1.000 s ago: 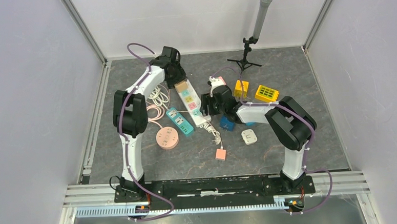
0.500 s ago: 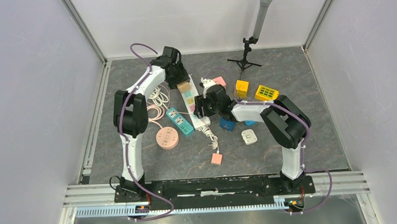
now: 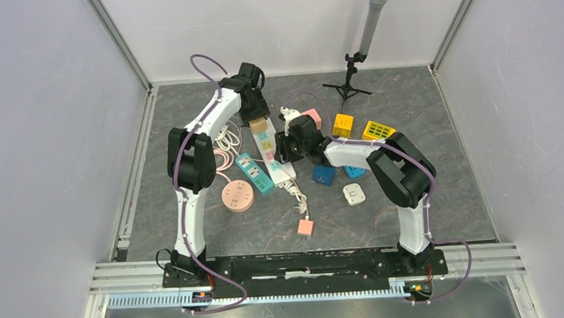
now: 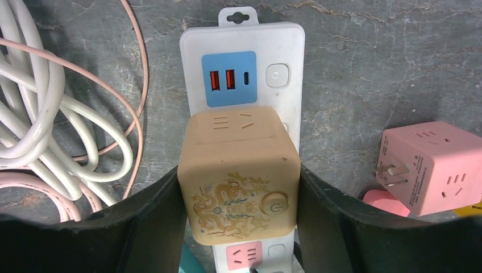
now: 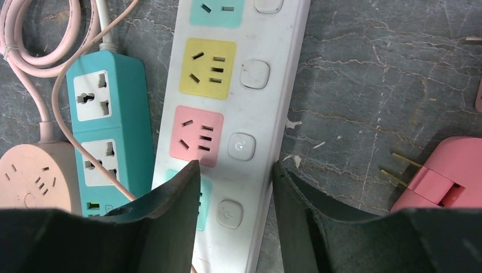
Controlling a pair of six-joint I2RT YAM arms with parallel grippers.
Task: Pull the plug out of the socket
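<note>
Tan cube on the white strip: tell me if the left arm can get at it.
Probably yes. The left claw straddles the cube, its fingers seemingly against both sides, with nothing in between.

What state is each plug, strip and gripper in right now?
Tan cube: plugged into white strip, gripped on both sides.
White strip: lying flat, other visible sockets empty.
Left gripper: jaws shut on the tan cube.
Right gripper: jaws part shut, gripping the white strip.
Pink cube: unplugged, prongs bare.
Teal strip: visible sockets empty.
</note>
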